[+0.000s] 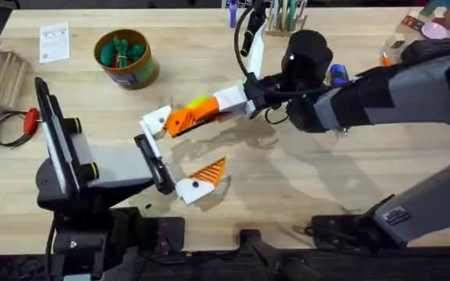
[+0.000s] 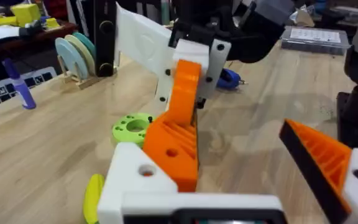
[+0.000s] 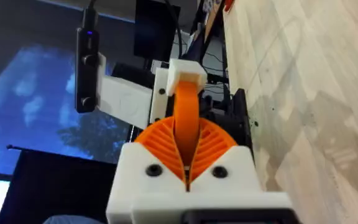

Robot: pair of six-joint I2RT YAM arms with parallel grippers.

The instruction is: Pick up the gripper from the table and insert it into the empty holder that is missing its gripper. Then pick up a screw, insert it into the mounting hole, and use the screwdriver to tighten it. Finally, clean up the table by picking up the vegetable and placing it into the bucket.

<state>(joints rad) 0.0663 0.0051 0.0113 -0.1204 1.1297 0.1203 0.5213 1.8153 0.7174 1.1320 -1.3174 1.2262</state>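
Observation:
My right gripper (image 1: 229, 101) reaches across the table, shut on the orange wedge-shaped gripper (image 1: 187, 118). The wedge's far end sits against the empty white holder (image 1: 156, 121) on my left arm's upper jaw. In the left wrist view the orange gripper (image 2: 179, 140) leans on that holder (image 2: 135, 177). My left gripper (image 1: 176, 154) is open, and its other jaw carries its own orange finger (image 1: 209, 170). The bucket (image 1: 123, 58) stands at the back left with green toys inside. The blue screwdriver (image 1: 338, 74) lies behind my right arm. A yellow-green piece (image 1: 198, 102) peeks out behind the wedge.
A bright green disc with holes (image 2: 132, 127) lies just beyond the holder. A red-handled tool with a cable coil (image 1: 28, 119) sits at the far left. A paper card (image 1: 55, 40) lies at the back left, and a rack of tools (image 1: 283, 16) stands at the back.

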